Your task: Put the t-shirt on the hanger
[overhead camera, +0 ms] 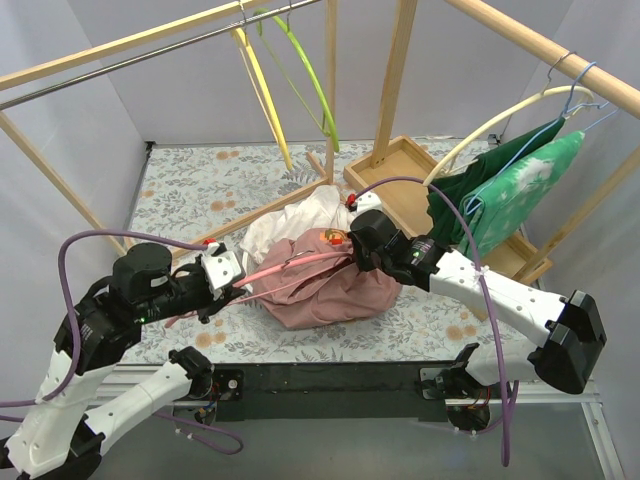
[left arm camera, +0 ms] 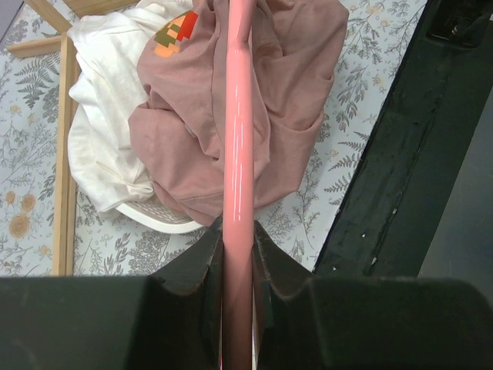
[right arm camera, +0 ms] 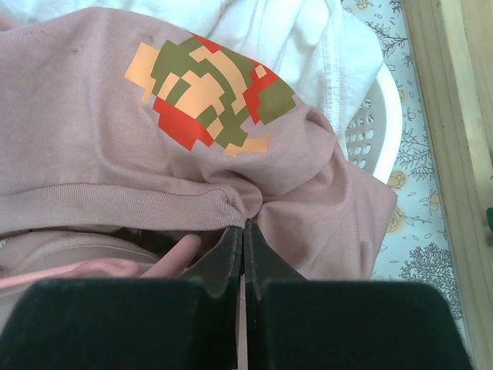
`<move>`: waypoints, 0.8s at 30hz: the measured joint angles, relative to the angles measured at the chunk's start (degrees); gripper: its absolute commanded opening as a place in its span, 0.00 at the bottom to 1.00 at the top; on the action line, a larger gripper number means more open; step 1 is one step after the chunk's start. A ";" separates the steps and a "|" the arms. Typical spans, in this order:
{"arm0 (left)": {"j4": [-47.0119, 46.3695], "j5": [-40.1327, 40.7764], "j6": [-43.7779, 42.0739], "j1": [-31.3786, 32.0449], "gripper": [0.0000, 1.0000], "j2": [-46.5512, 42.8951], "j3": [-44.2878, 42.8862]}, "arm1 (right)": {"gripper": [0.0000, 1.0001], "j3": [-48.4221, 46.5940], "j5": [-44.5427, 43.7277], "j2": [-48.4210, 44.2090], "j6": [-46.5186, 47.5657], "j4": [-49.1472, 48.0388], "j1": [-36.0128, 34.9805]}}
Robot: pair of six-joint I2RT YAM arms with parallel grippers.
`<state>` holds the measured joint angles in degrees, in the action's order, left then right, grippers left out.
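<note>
Pink hanger [left arm camera: 237, 139] is clamped in my left gripper [left arm camera: 237, 235], its bar lying across the t-shirt [left arm camera: 300, 92]. My right gripper [right arm camera: 243, 235] is pinched fully closed on the collar [right arm camera: 115, 204]. I judge the t-shirt not yet threaded; most work remains.

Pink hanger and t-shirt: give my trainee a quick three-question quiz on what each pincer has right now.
1. True or false: the left pincer is clamped on the pink hanger.
2. What does the right pincer pinch? A) the white garment B) the mauve t-shirt C) a green hanger
3. Fill in: the t-shirt's pixel print is orange, red and ____.
Key: 1 true; 2 B; 3 green.
</note>
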<state>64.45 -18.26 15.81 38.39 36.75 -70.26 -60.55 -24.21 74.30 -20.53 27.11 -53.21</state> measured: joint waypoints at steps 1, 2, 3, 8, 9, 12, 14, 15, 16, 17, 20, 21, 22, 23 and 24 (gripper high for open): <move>-0.07 0.07 -0.02 0.04 0.00 0.24 0.11 | 0.01 0.00 0.17 -0.04 0.02 0.00 0.00; -0.11 0.17 -0.09 0.04 0.00 0.52 0.20 | 0.01 0.00 0.42 -0.09 0.15 0.02 0.00; -0.20 0.37 -0.17 0.04 0.00 0.85 0.26 | 0.01 0.00 0.68 -0.17 0.26 0.02 0.00; -1.11 1.97 -0.74 0.04 0.00 2.45 0.39 | 0.01 -0.20 2.80 -2.36 1.18 0.66 0.00; -1.60 2.10 -0.90 0.04 0.00 2.73 0.42 | 0.01 -0.52 3.30 -2.95 1.36 1.20 0.00; -3.32 1.81 -1.09 0.04 0.00 3.61 0.42 | 0.01 -2.73 4.46 -3.80 1.86 2.84 -0.04; -4.35 0.98 -1.03 0.04 0.00 4.07 0.46 | 0.01 -4.52 4.94 -3.78 2.47 3.45 -0.07; -5.20 0.35 -0.87 0.04 0.00 4.35 0.61 | 0.01 -5.77 5.01 -3.58 2.95 3.96 -0.09; -6.14 -0.13 -0.68 0.04 0.00 4.46 1.01 | 0.01 -7.04 5.03 -3.37 3.37 4.37 -0.13; -6.91 -0.55 -0.37 0.02 0.00 4.57 1.44 | 0.01 -9.33 4.85 -2.64 4.02 5.90 -0.15; -9.22 -1.01 0.81 0.02 0.00 4.63 3.08 | 0.01 -14.69 4.24 -0.39 5.35 7.32 -0.20; -9.84 -1.01 1.25 0.02 0.00 4.61 3.56 | 0.01 -15.96 3.78 0.11 5.84 7.67 -0.22; -10.47 -0.90 1.86 0.02 0.00 4.55 4.00 | 0.01 -17.09 3.43 0.55 6.25 8.20 -0.24; -10.86 -0.81 2.38 0.02 0.00 4.48 4.37 | 0.01 -18.18 3.13 0.96 6.69 8.72 -0.26; -10.95 -0.81 3.13 0.02 0.00 4.37 4.61 | 0.01 -19.21 2.95 1.31 7.06 9.11 -0.31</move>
<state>53.49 -19.07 18.94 38.41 41.12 -65.65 -79.77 -21.26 75.61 -13.47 36.23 -53.52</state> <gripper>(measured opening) 0.132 0.028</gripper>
